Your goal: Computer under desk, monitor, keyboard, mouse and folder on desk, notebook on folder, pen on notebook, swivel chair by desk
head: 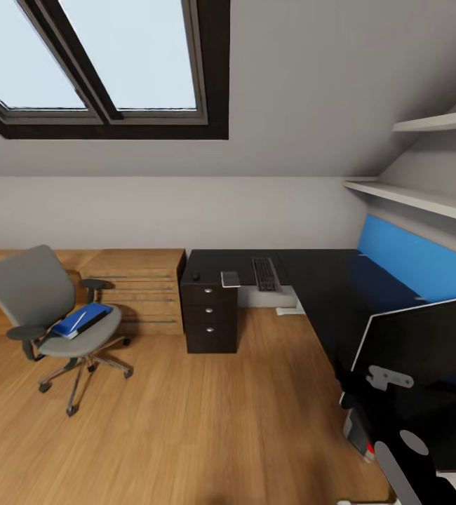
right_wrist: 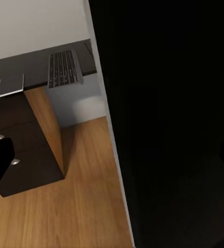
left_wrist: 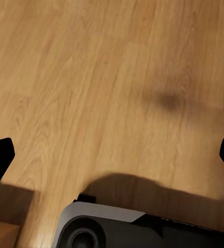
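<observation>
Two risks: monitor (head: pixel 424 365) at near right could slip or clip the desk (head: pixel 326 287). Left gripper (left_wrist: pixel 112 155) spread, empty; right gripper spread too.

Black desk (head: pixel 312 280) carries keyboard (head: pixel 265 273), notebook (head: pixel 230 278) and mouse (head: pixel 196 276)
</observation>
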Robot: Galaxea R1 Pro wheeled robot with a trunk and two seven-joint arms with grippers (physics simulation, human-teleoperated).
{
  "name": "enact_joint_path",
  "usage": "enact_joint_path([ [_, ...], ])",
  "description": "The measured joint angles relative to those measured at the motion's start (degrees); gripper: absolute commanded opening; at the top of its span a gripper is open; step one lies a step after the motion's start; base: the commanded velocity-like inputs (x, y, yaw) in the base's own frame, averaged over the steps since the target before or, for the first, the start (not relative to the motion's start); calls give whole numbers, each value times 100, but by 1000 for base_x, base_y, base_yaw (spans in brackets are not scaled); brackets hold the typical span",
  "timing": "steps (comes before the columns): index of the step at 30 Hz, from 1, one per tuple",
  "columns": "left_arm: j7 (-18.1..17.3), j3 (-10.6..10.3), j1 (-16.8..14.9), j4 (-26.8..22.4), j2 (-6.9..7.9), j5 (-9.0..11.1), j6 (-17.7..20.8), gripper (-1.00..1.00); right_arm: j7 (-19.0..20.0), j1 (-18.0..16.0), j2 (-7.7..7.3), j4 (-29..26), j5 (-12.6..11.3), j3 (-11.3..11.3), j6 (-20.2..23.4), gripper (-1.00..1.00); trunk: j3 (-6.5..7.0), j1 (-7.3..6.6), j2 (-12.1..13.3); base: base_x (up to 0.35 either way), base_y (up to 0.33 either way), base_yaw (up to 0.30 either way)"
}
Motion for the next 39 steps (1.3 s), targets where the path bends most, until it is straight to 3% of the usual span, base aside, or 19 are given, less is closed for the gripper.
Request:
enact_joint_path([
  [39,0,0,0,0,-16,-8,0,100,-1,0,0,24,-2,-9,0,100,0,-1,0,299,0,0],
])
